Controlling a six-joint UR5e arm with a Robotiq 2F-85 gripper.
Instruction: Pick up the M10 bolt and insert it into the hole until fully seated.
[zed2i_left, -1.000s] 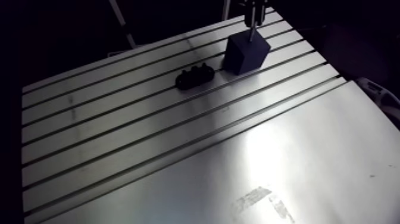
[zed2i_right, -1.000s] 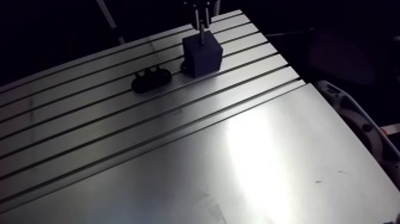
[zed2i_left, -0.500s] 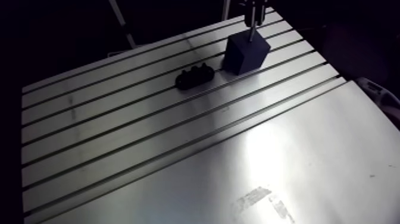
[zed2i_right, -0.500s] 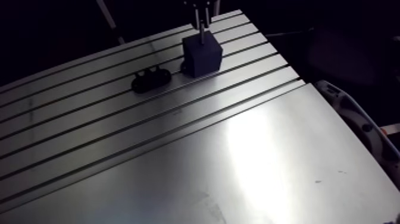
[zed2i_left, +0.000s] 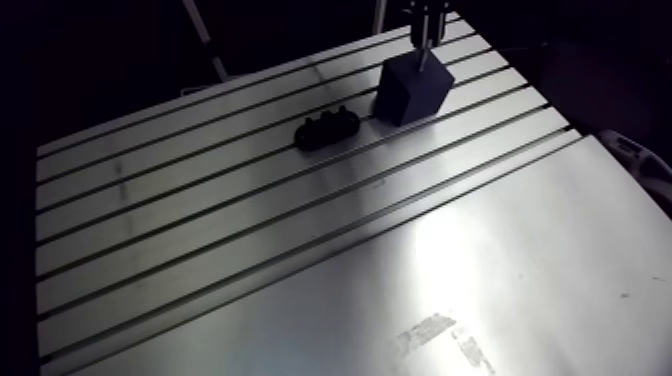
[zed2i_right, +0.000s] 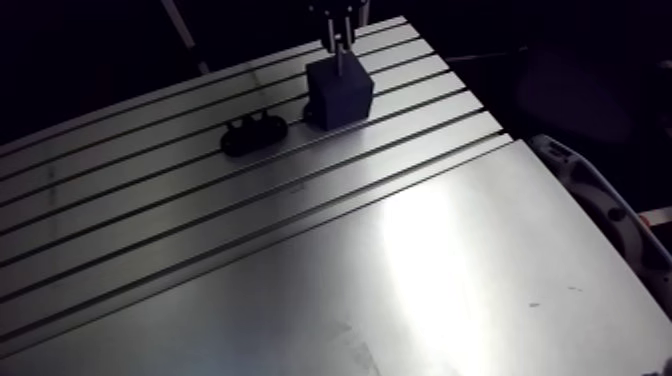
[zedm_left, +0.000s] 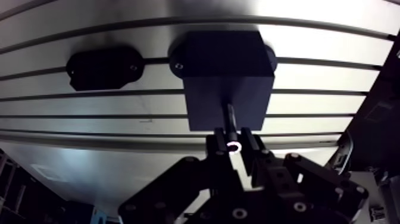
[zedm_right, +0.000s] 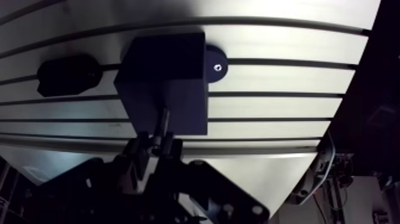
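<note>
Between the fingertips of the gripper (zedm_left: 233, 144) the bolt (zedm_left: 229, 119) is pinched by its head, with the shank pointed straight down at the dark block (zedm_left: 226, 65) just below. The tip is seen touching the block's top face (how deep it sits cannot be told). Beside the block, a little apart, a black holder (zedm_left: 104, 67) is laid on the slotted table (zedm_left: 333, 77).

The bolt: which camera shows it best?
The wrist view. There the bolt looks big and close, held in the gripper, its shank reaching down to the top of the dark block. In the arm view it is only a tiny pale stick above the dark block.
</note>
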